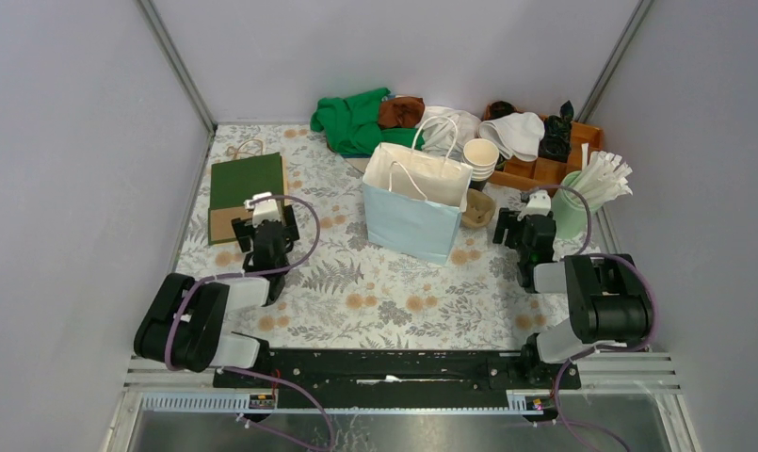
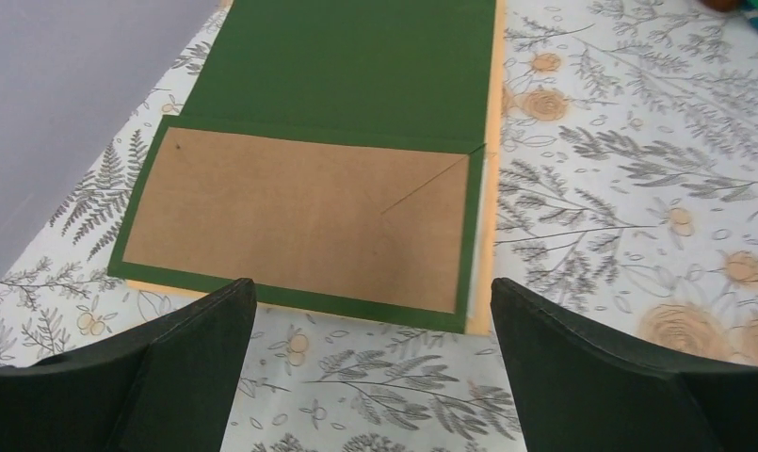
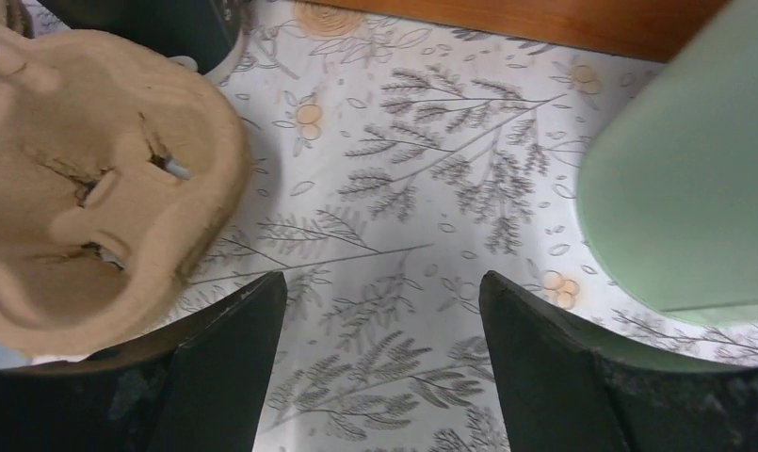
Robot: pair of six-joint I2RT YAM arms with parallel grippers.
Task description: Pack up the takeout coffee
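Note:
No lidded takeout coffee shows in any view. A pale blue paper bag [image 1: 408, 218] with white handles stands open at the table's middle. A brown pulp cup tray [image 1: 476, 209] lies to its right and also shows in the right wrist view [image 3: 83, 188]. My right gripper [image 1: 533, 221] [image 3: 379, 278] is open and empty over bare tablecloth, between the tray and a pale green cylinder [image 3: 685, 179]. My left gripper [image 1: 265, 221] [image 2: 370, 292] is open and empty just short of a flat green and brown paper bag [image 2: 299, 217]. A dark object with a pale rim [image 3: 168, 28] sits behind the tray, cut off.
A stack of lidless cream cups [image 1: 480, 155] stands behind the blue bag. A wooden organiser [image 1: 544, 168] with white and dark items sits at the back right. The green cylinder [image 1: 569, 215] holds white sticks. Green and brown cloths [image 1: 356, 122] lie at the back.

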